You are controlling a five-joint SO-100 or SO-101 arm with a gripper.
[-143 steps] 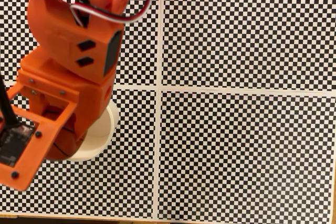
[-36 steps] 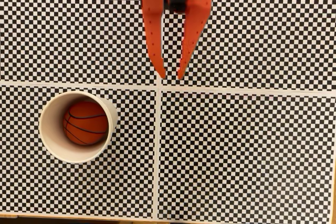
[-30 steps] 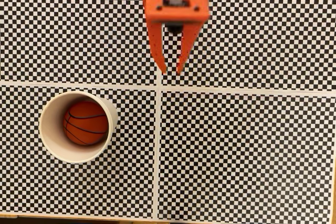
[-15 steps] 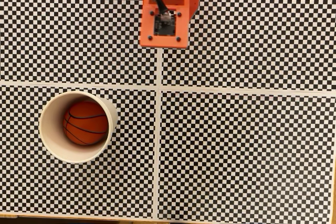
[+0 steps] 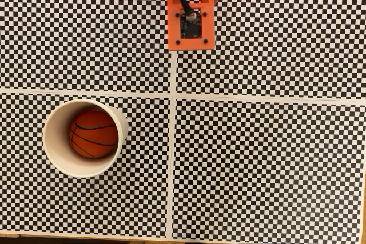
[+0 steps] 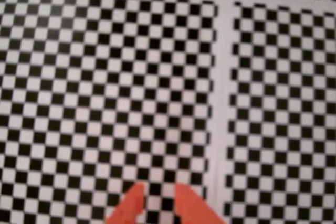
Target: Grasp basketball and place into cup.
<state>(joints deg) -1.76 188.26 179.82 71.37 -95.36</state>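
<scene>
Ball in the cup, arm pulled back to the top edge.

In the fixed view the ball (image 5: 93,134), orange-red with thin black lines, is seen lying inside the round, smooth, cream-white cup (image 5: 54,154) at lower left, the same as half a second ago. The orange plastic arm (image 5: 192,10) has been drawn a little higher and to the right since then, well apart from the cup. A black cable and a small dark board are seen on it. No writing can be read. In the wrist view the jaws (image 6: 156,199) are kept narrow, with a small gap and nothing held, over the black-and-white checked bench (image 5: 269,158).
</scene>
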